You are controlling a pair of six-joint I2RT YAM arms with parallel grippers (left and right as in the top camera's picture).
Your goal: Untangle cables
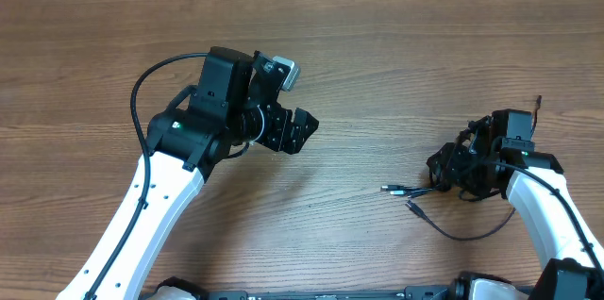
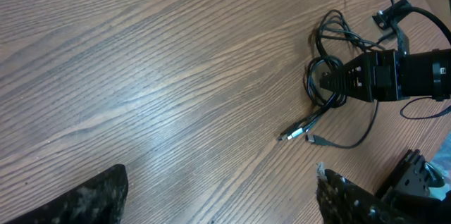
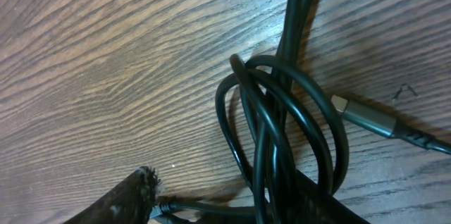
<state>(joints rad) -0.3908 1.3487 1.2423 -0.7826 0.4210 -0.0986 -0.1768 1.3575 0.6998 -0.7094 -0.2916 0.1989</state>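
The cables (image 1: 453, 163) are thin black cords bunched in a knot of loops at the right of the table. Two metal-tipped plug ends (image 1: 394, 190) stick out to the left. One cord curves along the front (image 1: 472, 236). My right gripper (image 1: 442, 164) is at the knot. In the right wrist view its fingers (image 3: 222, 199) stand apart. The loops (image 3: 282, 111) lie over the right finger, a cord runs between the fingers, and a silver plug (image 3: 359, 115) lies beside them. My left gripper (image 1: 300, 132) is wide open and empty, well left of the cables (image 2: 331, 69).
The wooden table (image 1: 359, 45) fills the views. The left wrist view also shows the right gripper (image 2: 338, 79) and its arm (image 2: 423, 72) at the knot, with the robot base (image 2: 416, 182) at the lower right.
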